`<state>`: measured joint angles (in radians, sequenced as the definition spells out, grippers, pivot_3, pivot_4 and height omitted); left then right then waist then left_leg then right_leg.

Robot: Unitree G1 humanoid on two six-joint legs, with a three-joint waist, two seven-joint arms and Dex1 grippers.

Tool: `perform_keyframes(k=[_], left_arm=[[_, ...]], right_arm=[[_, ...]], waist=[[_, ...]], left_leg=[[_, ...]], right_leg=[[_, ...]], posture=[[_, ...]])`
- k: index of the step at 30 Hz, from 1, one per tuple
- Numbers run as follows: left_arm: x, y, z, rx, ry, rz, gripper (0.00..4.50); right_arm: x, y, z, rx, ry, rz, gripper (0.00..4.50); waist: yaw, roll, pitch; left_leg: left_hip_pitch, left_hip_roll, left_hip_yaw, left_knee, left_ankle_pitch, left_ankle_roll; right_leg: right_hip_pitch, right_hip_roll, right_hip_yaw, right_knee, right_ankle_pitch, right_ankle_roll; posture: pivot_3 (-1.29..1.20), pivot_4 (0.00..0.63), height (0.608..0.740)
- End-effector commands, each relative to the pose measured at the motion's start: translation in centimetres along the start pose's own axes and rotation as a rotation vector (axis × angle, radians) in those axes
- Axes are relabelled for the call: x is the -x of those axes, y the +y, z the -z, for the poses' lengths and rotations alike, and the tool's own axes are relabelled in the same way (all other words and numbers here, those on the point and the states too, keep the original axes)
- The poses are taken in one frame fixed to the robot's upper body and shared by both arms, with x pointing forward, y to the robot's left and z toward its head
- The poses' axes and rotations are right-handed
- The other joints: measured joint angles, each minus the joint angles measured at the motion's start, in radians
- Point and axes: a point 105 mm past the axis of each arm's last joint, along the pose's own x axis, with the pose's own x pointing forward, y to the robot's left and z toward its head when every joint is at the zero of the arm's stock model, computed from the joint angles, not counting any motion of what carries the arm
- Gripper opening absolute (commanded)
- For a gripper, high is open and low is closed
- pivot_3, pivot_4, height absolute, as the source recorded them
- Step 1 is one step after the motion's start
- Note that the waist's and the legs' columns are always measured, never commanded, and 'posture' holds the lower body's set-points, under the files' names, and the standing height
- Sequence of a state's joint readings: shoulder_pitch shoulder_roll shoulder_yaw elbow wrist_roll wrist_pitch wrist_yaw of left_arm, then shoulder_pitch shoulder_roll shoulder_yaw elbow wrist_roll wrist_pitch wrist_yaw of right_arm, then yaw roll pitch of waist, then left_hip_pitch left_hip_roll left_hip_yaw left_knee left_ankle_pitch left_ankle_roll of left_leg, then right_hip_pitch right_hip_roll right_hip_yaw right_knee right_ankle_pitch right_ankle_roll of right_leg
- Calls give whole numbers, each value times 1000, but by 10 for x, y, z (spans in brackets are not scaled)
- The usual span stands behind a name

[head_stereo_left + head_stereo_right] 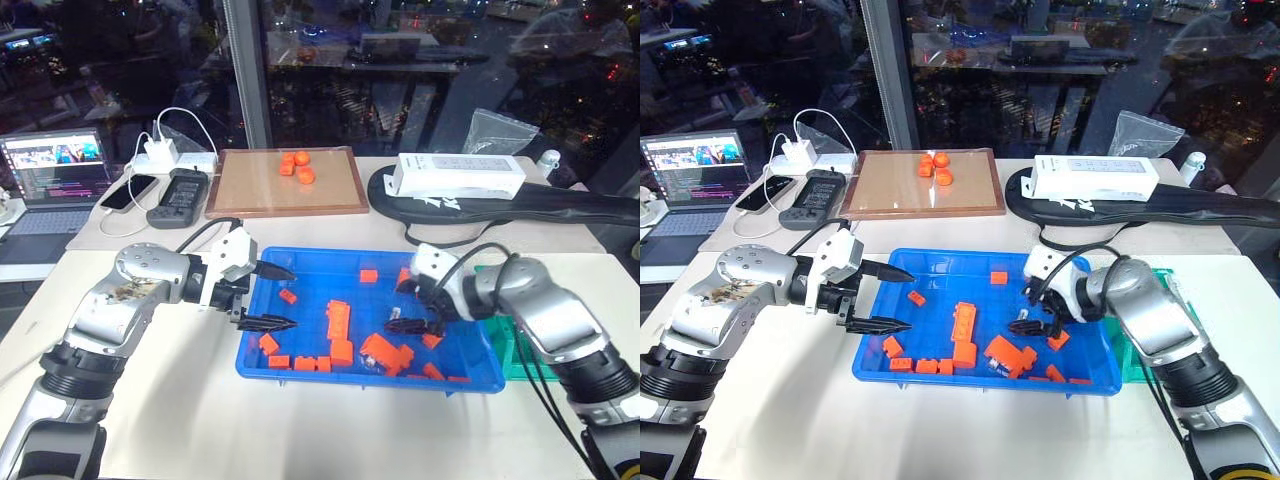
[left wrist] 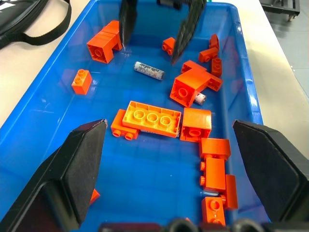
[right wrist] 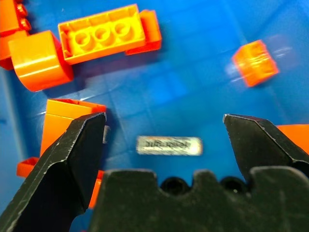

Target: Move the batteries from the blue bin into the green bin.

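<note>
The blue bin [image 1: 300, 262] sits mid-table, strewn with orange blocks [image 1: 339, 318]. One battery [image 3: 168, 145], silvery with dark print, lies flat on the bin floor straight between the fingers of my right gripper [image 3: 161, 121], which hangs open just above it without touching. That same battery [image 2: 148, 70] appears in the left wrist view under the right gripper [image 2: 157, 29]. A second battery [image 2: 200, 98] pokes out from under an orange block. My left gripper [image 1: 290, 298] is open and empty over the bin's left end. The green bin [image 1: 515, 352] stands right of the blue bin, mostly hidden by my right arm.
Behind the blue bin lies a wooden-framed board [image 1: 240, 190] with orange pieces on it. A laptop [image 1: 50, 180], a phone and chargers are at the back left. A white box [image 1: 458, 176] rests on a black bag at the back right.
</note>
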<state>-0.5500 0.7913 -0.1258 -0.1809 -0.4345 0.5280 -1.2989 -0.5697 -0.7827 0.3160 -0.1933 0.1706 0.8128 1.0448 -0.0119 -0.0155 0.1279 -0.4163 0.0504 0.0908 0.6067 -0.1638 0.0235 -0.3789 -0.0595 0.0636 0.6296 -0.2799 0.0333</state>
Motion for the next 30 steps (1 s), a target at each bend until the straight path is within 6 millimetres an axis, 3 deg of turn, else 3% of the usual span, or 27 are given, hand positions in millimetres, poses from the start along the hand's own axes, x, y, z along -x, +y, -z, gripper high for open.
perform_keyframes(k=[1,6,12,16,18,20,24,30], left_arm=[[6,2,-11,-48,-7,-17,4500],[7,-1,-23,-42,-66,-11,4500],[8,-1,-21,-44,-52,-13,4500],[7,-1,-22,-44,-53,-4,4500],[8,-2,-23,-45,-55,9,4500],[9,-3,-24,-45,-59,23,4500],[8,0,-29,-58,-79,36,4500],[0,4,-48,-66,-188,83,4500]], right_arm=[[-2,-8,1,2,-5,43,4493],[-6,-14,16,-26,24,59,4493],[-6,-19,28,-51,45,85,4493],[-5,-19,24,-55,17,89,3490],[-2,-21,20,-42,9,100,2768],[4,-24,15,-29,-1,117,2546],[34,-33,2,-28,-32,156,2546],[106,-62,-2,-36,-25,355,2546]], waist=[[1,0,0],[1,0,0],[0,0,0],[0,0,0],[1,0,0],[0,0,0],[4,0,0],[10,0,0]], left_leg=[[0,0,0,0,0,0],[0,0,0,0,0,0],[0,0,1,0,0,0],[0,0,1,0,0,0],[0,0,1,0,0,0],[0,0,1,0,0,0],[-1,0,1,0,0,0],[-1,0,1,0,0,0]], right_leg=[[0,0,0,0,0,0],[0,0,0,0,0,0],[0,0,0,0,0,0],[0,0,0,0,0,0],[0,0,0,0,0,0],[0,0,0,0,0,0],[0,0,0,0,0,0],[0,0,0,0,0,0]], posture=[[0,150,740],[0,150,740],[0,150,740],[0,150,740],[0,150,740],[0,150,740],[0,150,740],[0,150,740]])
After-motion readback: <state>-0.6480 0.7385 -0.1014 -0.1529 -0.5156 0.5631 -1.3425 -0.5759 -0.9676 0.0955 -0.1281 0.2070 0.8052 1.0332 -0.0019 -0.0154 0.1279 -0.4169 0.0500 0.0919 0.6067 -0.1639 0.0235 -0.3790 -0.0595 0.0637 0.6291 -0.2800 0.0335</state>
